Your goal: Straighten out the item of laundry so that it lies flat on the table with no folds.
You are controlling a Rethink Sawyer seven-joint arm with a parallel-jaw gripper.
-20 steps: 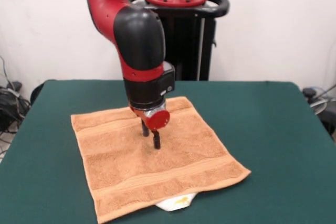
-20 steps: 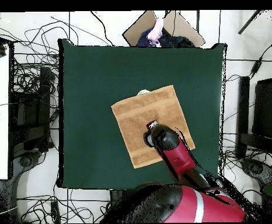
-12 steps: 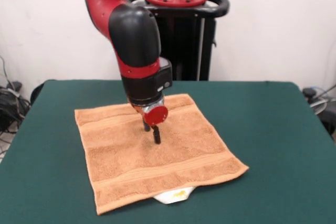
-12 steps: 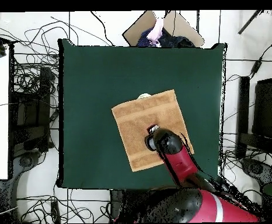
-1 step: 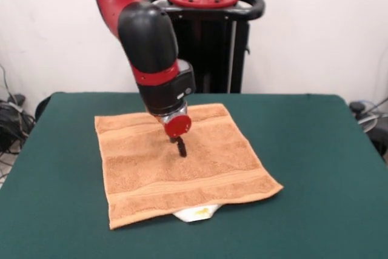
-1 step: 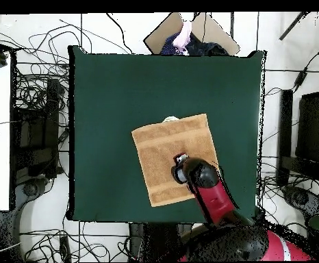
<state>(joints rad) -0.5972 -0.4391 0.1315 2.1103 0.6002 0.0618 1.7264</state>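
So the towel [image 5: 182, 171] is spread out pretty much flat on the green table [image 5: 315, 150], sitting a bit skewed to the table edges, and the claw [image 5: 179, 147] is planted right around the middle of it. Going from the left in the front view: left of the claw there's a broad stretch of orange-tan terry with one corner of the cloth out that way, and the surface looks smooth, no obvious fold or bump. At the claw itself, the dark fingertips [image 5: 182, 149] are down at the fabric and are spread wide apart, though they overlap from this angle, and no cloth is pinched between them. Nearer the camera than the claw, a woven border band runs across the towel, and a small white label [image 5: 197, 213] pokes out from under that front edge. Right of the claw the towel stretches out to a pointed corner, lying flat on the felt. From overhead, the towel [image 6: 169, 147] sits roughly mid-table with the arm covering its lower right part.
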